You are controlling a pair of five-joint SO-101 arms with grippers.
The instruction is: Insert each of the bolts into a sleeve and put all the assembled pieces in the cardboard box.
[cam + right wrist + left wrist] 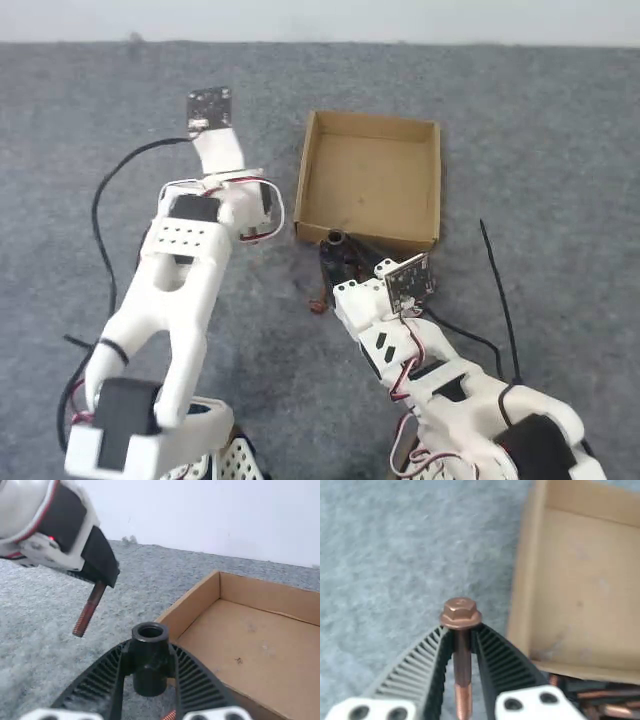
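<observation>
1. Grippers first: your left gripper is pinching a copper-coloured metal bolt with a flanged hexagonal head. Its ribbed black fingers press on the shank just under the head, and the head sits just past the fingertips.
2. From the right wrist camera you can see that bolt's threaded end hanging out of the left gripper. It is tilted and in the air above the grey felt-covered counter.
3. Your right gripper is clamped around a black cylindrical sleeve. The sleeve stands upright between the fingers with its open bore facing up.
4. Bolt and sleeve are near each other but apart, and the threaded tip is off to one side of the bore, not over it.
5. In the high view the sleeve sits just outside the brown cardboard box, at the box's 7 o'clock corner. The box therefore lies at about 1 o'clock from the sleeve.
6. In the same view your left arm's wrist is at 9 o'clock of the box, close to its side wall, and at roughly 10 o'clock from the sleeve.
7. The box rests flat on the counter with its open top up.
8. The left wrist camera shows loose copper-coloured bolts lying on the counter just outside one box wall, among some dark pieces. You cannot tell from this picture what the dark pieces are.
9. In the high view a small copper-coloured piece lies on the counter at 6 o'clock from the sleeve, beside your right arm.
</observation>
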